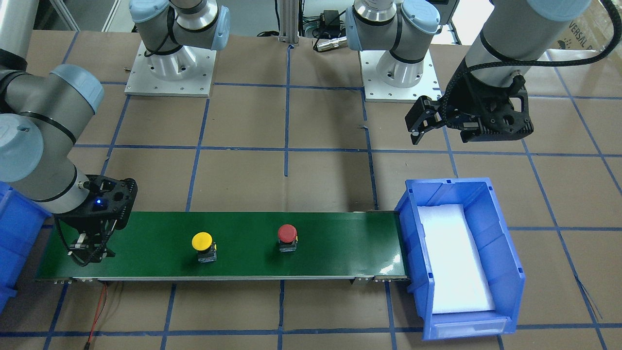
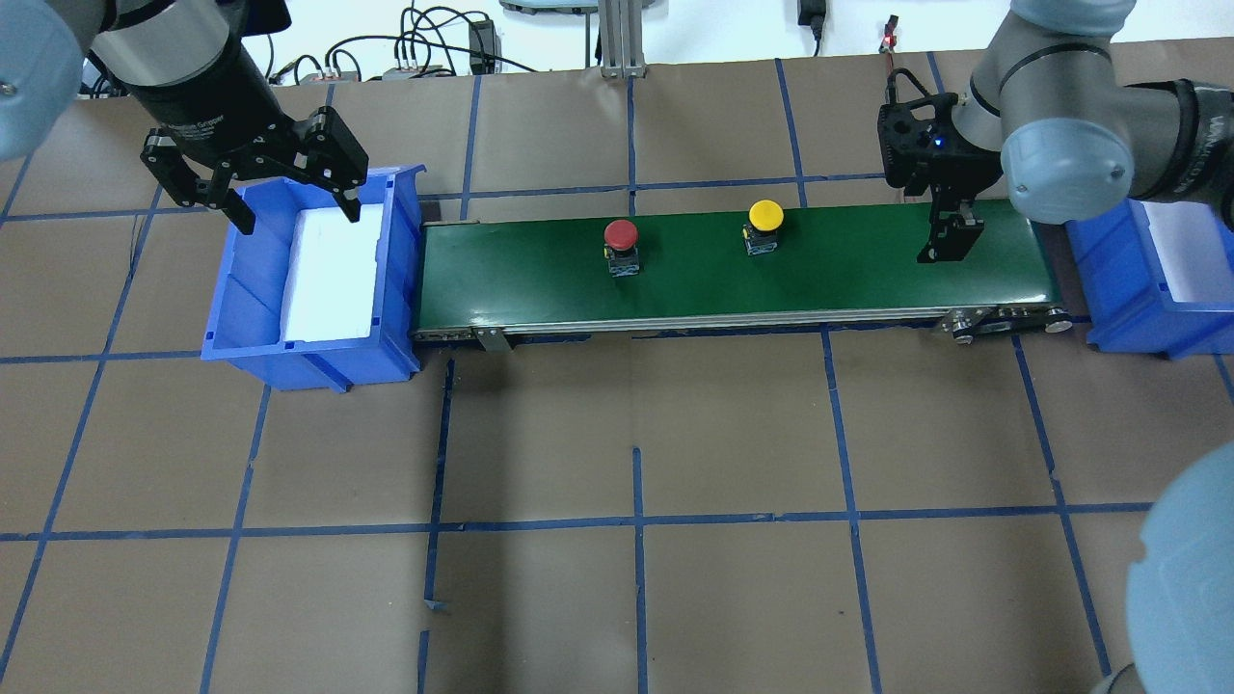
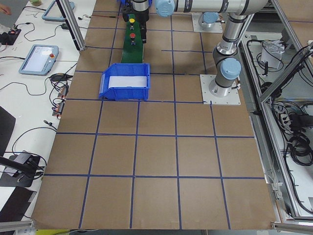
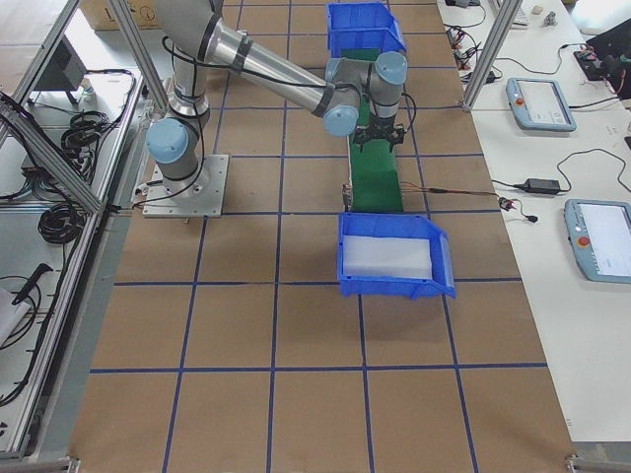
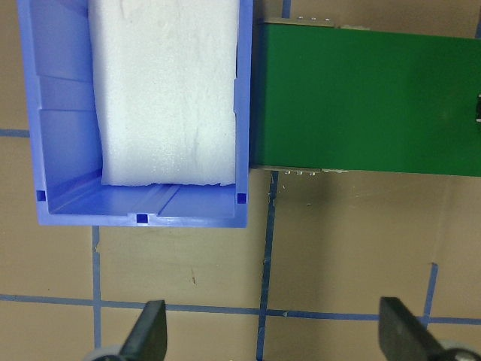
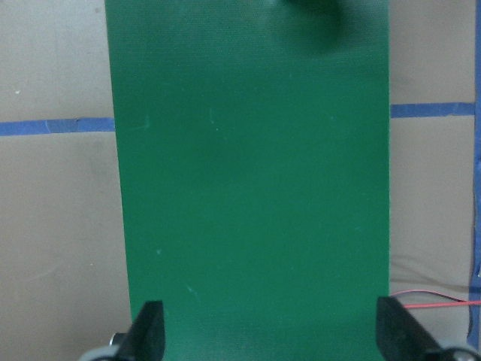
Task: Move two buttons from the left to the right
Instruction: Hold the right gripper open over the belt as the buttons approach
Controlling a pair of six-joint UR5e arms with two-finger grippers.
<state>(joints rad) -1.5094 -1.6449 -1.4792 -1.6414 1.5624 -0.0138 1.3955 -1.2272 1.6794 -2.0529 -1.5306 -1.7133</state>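
The red button (image 2: 621, 234) and the yellow button (image 2: 765, 215) stand upright on the green conveyor belt (image 2: 848, 280), the red one nearer the left bin. In the front-facing view the yellow button (image 1: 202, 241) is left of the red button (image 1: 287, 233). My left gripper (image 2: 289, 204) is open and empty above the far end of the blue left bin (image 2: 241, 318); its fingers (image 5: 150, 335) show wide apart. My right gripper (image 2: 950, 241) hangs open and empty over the belt's right end, right of the yellow button; its wrist view shows only bare belt (image 6: 248, 188).
The left bin (image 1: 505, 253) holds a white foam pad and abuts the belt's left end. A second blue bin (image 2: 1123, 289) stands at the belt's right end. A red wire (image 1: 99, 306) trails from the belt. Brown paper with blue tape lines covers the table.
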